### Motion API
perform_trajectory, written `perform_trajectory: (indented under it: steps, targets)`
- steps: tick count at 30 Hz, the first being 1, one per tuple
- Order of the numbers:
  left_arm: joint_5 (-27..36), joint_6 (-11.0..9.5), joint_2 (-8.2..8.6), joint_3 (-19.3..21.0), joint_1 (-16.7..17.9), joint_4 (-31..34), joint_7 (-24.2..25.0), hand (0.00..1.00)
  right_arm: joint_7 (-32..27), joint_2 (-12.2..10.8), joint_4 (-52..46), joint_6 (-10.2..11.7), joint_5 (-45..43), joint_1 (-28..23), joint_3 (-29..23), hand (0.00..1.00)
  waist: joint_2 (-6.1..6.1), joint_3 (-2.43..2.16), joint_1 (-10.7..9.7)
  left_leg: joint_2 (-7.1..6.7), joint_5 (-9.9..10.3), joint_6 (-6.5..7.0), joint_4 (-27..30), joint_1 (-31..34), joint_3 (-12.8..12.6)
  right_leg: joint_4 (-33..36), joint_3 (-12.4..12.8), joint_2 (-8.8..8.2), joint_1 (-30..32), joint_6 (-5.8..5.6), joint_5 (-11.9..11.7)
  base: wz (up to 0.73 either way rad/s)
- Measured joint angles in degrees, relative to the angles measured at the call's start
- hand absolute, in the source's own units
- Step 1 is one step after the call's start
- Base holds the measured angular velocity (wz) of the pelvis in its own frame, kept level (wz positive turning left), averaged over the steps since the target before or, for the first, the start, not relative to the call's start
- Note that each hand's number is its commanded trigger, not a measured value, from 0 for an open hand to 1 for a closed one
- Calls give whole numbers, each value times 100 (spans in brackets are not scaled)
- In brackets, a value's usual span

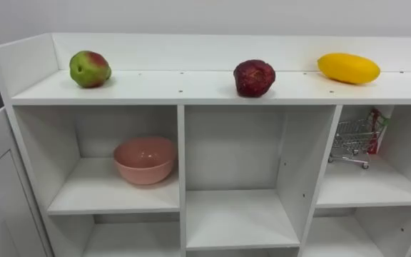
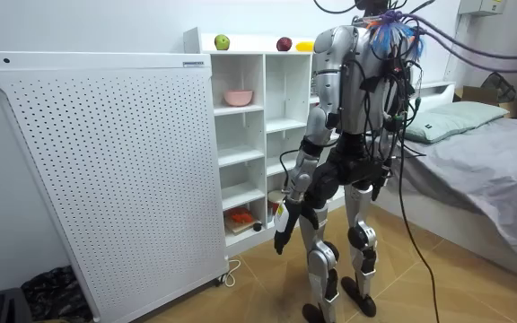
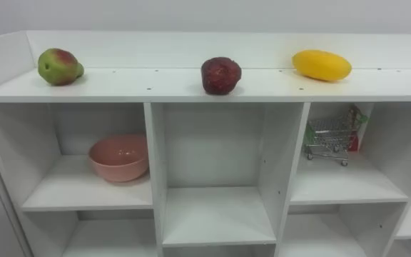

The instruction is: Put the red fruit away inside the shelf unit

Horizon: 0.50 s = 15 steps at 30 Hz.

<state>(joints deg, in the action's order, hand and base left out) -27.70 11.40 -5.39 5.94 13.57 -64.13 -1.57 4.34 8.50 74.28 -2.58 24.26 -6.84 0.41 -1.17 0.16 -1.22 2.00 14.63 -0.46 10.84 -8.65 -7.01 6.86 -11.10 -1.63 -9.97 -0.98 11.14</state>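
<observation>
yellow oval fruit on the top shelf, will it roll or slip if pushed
The smooth yellow oval fruit lies on its long side on the flat white top shelf, so a push would probably roll it. Its glossy skin looks slippery to grasp.

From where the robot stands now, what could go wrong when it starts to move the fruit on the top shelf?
1. The dark red fruit sits close to the front edge of the top shelf, which shows no front lip; a clumsy touch might roll it off.
2. The green-red fruit and the yellow fruit are rounded too, so they may roll away when nudged.
</observation>
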Motion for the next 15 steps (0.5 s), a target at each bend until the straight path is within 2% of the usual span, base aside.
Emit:
perform_trajectory:
  steps: [10,15]
  targets:
    - [2,-29,0,1,-13,-1,0,0,-13,-5,-3,5,-6,0,-9,0,-9,3,2,-2,0,0,-1,0,-13,-1,-1,-1,0,-2,1,0]
    - [8,-73,0,2,-7,0,-34,0,-200,-25,-25,15,-25,1,-9,0,-16,-1,12,-1,0,0,-1,-14,-27,1,27,1,3,-2,1,-1]
